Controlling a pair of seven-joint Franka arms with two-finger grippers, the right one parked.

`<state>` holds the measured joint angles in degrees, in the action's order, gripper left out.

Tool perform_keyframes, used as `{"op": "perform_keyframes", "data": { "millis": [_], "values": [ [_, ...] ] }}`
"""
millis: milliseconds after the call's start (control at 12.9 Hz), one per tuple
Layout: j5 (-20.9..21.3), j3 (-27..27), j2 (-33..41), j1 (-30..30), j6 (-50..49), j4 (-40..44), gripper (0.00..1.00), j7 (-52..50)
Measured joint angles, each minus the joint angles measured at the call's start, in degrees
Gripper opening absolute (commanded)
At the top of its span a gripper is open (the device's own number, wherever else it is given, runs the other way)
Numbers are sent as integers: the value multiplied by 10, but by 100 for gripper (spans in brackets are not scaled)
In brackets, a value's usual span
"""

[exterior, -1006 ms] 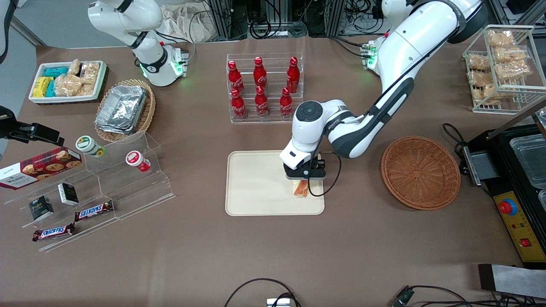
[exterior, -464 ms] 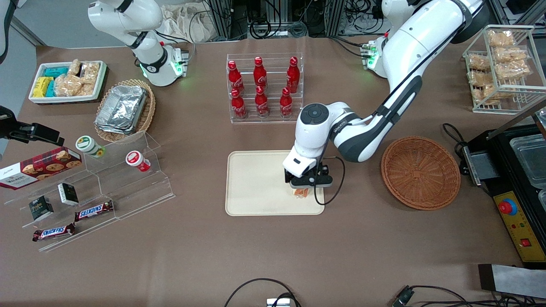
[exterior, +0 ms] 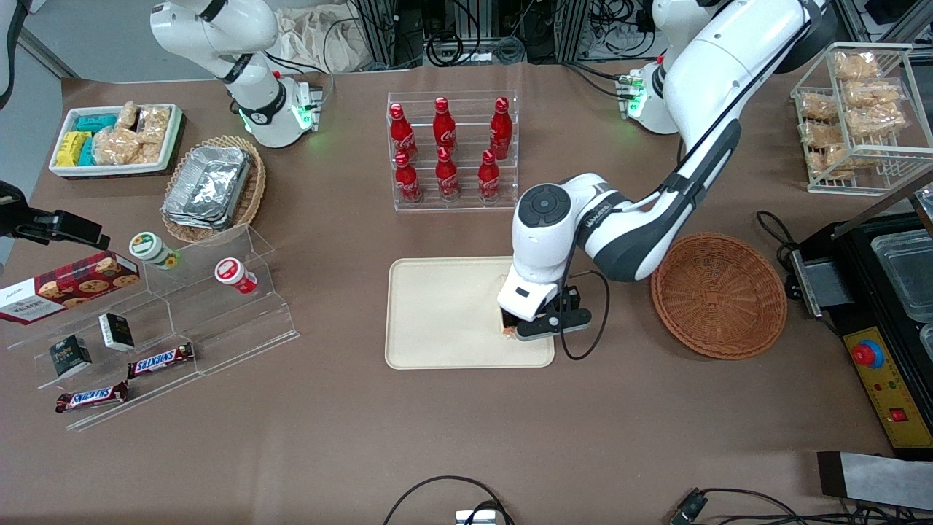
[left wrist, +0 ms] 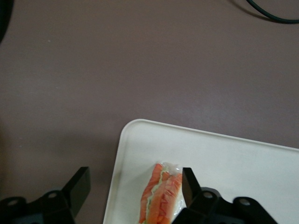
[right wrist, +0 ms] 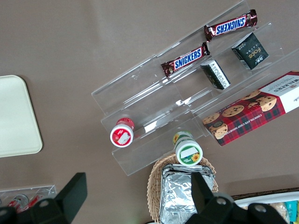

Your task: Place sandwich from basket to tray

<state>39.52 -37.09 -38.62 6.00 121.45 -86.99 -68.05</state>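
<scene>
**Tool lets go; sandwich down on the tray**

My tool (left wrist: 135, 186) hangs spread wide above the tray (exterior: 437, 313), at the corner nearest the basket (exterior: 719, 294). It has released the sandwich (left wrist: 161, 198), which lies flat on the tray with one finger over it, and it has shifted toward the tray's edge since a second ago. I judge the placement done; only the retreat remains. In the front view the wrist hides nearly all of the sandwich. The basket sits empty on the worktop (exterior: 466, 437).

Cream tray (exterior: 444, 313), orange-green sandwich (left wrist: 161, 198)
</scene>
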Motion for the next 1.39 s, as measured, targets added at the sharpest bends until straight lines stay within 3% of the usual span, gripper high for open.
{"op": "perform_keyframes", "data": {
  "millis": [619, 1083, 1393],
  "values": [
    [-56, 9, 8, -1, -172, 150, 100, 42],
    [-165, 91, 45, -2, -188, 178, 100, 148],
    [-209, 138, 72, -3, -206, 178, 100, 219]
  ]
}}
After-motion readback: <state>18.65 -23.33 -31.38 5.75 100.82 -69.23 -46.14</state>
